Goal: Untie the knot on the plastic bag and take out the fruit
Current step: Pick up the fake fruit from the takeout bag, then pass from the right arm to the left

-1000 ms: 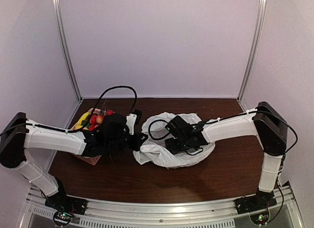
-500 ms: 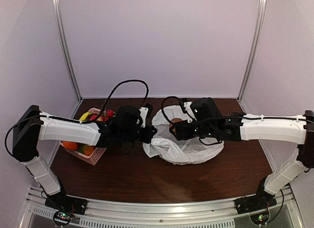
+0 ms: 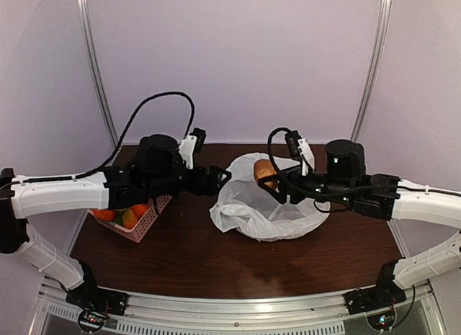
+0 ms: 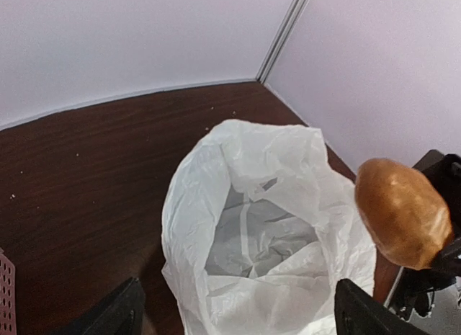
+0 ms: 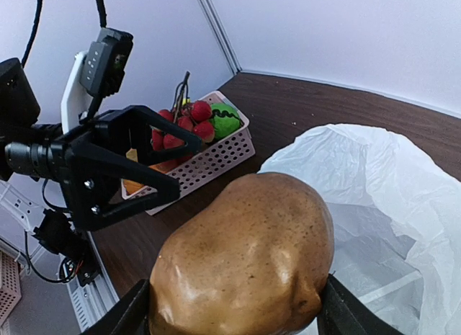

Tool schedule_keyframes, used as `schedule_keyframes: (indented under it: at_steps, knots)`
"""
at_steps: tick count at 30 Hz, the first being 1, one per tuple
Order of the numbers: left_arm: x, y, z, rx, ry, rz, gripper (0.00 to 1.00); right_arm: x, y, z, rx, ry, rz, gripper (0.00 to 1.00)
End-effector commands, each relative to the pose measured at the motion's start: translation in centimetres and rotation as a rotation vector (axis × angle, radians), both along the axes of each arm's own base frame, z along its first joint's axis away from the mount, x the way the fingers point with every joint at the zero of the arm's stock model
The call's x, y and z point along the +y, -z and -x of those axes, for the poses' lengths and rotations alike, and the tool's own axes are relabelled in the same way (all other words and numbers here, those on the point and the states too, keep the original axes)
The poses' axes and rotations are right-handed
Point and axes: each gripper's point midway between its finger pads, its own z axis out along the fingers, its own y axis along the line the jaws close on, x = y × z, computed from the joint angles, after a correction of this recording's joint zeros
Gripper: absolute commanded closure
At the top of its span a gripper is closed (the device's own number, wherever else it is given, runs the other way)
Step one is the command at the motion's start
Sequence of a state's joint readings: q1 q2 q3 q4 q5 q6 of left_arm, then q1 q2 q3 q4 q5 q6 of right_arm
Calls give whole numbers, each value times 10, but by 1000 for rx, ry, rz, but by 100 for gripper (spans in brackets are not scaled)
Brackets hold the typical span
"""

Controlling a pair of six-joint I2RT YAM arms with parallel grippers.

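White, thin and crinkly, the bag (image 3: 263, 209) lies on the dark wood-grain desk (image 3: 180, 256) between the two arms, its mouth gaping wide. From the left wrist view its inside shows only greyish, half see-through folds of film (no fruit can be made out in there). The rim is slack and wavy.

Over the back part of the bag the right tool (image 3: 275, 182) holds a fruit (image 3: 265, 172) lifted clear of the plastic. The fruit is a smooth, glossy, golden-brown lump, roughly egg-shaped, with fine speckles on its skin. The tool's black fingers press against both of its flanks.

The left tool (image 3: 222, 181) hangs just beside the bag's left edge, jaws spread wide with nothing between them. In the right wrist view its black fingers form an open, angular frame.

At the desk's left side stands a pink basket (image 3: 148, 218), a rectangular plastic tray with lattice walls. It holds round orange pieces (image 3: 119, 214) at the near end. At the far end are small red berries (image 5: 180, 124) on stems, with a bumpy green piece (image 5: 225, 119) next to them. The left arm passes over the basket.
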State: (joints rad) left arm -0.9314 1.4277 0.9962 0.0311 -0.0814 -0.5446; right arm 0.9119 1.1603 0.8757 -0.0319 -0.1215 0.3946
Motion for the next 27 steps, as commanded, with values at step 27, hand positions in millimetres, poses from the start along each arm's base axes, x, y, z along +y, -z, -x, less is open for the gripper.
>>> schedule_keyframes:
  at_steps: [27]
  knots:
    - [-55,-112,82,380,451,579,5,57,-76,51,-236,-225,-59,47]
